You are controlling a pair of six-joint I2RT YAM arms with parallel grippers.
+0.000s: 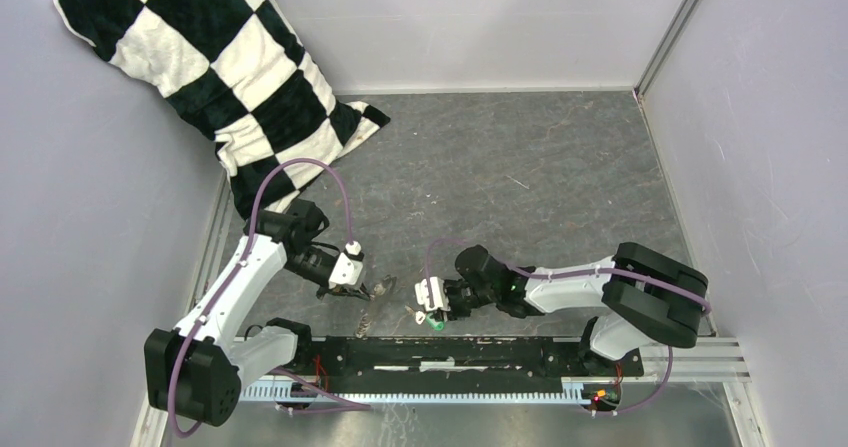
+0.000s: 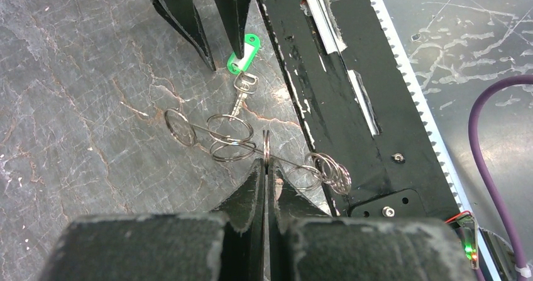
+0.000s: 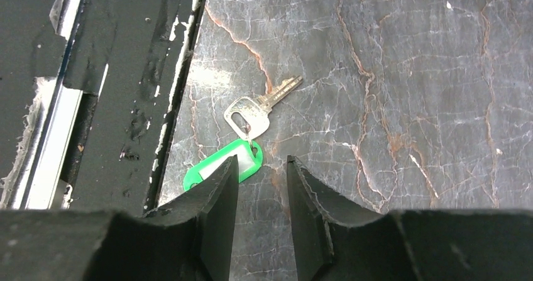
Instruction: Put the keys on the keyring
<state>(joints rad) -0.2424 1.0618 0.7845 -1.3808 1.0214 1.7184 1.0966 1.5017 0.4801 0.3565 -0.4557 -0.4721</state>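
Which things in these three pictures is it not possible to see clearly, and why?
Top view: the keyring and keys are too small; their links are unreadable.
Right wrist view: a finger of the right pincer covers the green tag's near end; contact is unclear.
Left wrist view: the left pincer hides the gripped stretch of the keyring.

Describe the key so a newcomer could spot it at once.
Find the long black rail along the near edge; beyond its middle, ahead of the right gripper, lies a small silver metal key. Unlike the bare silvery wire rings beside it, it alone carries a bright green plastic tag.
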